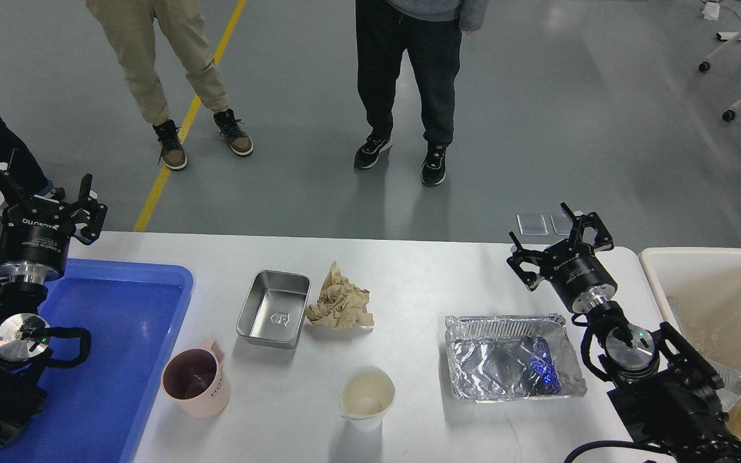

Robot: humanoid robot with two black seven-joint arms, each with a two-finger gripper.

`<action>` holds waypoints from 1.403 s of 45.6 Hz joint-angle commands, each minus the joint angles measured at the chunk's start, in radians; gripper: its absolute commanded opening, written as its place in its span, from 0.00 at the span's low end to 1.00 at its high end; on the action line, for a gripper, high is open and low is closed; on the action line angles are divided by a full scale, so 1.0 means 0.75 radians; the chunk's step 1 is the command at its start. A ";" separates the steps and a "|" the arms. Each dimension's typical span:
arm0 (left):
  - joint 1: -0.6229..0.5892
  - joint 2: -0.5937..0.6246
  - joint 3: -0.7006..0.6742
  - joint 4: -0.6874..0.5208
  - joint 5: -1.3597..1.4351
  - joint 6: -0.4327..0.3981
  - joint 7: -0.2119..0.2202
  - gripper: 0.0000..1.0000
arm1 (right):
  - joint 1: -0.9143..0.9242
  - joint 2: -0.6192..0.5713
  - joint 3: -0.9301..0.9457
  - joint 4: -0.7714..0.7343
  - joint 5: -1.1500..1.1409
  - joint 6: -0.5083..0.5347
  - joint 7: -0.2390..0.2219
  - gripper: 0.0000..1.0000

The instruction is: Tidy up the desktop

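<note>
The desktop is a smooth white tabletop with rounded corners, filling the lower half of the view between a blue tray at left and a cream bin at right. On it lie five loose things: one steel pan, one crumpled brown paper touching the pan's right side, one pink mug just beside the tray, one paper cup and one foil tray.

Two arms show. The left gripper is held up above the tray's far left corner, its fingers spread apart and empty. The right gripper points up and away over the desktop's far right part, just beyond the foil tray, fingers also apart, holding nothing.
</note>
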 commanded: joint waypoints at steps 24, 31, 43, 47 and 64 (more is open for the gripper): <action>-0.459 0.481 0.882 -0.051 0.291 -0.040 0.376 0.99 | -0.020 -0.042 0.003 0.102 0.000 -0.003 0.000 1.00; -0.659 0.589 1.256 -0.098 0.459 -0.075 0.374 0.99 | -0.045 -0.067 0.005 0.147 0.000 -0.003 0.000 1.00; -0.845 0.918 1.500 -0.554 0.829 -0.191 0.397 0.99 | -0.073 -0.120 0.005 0.206 0.000 -0.003 -0.002 1.00; -0.862 1.059 1.502 -0.726 0.968 -0.287 0.399 0.99 | -0.079 -0.140 0.005 0.222 0.000 -0.005 0.000 1.00; -0.970 1.487 1.484 -0.941 1.242 -0.490 0.399 1.00 | -0.108 -0.194 -0.001 0.224 -0.002 -0.017 -0.002 1.00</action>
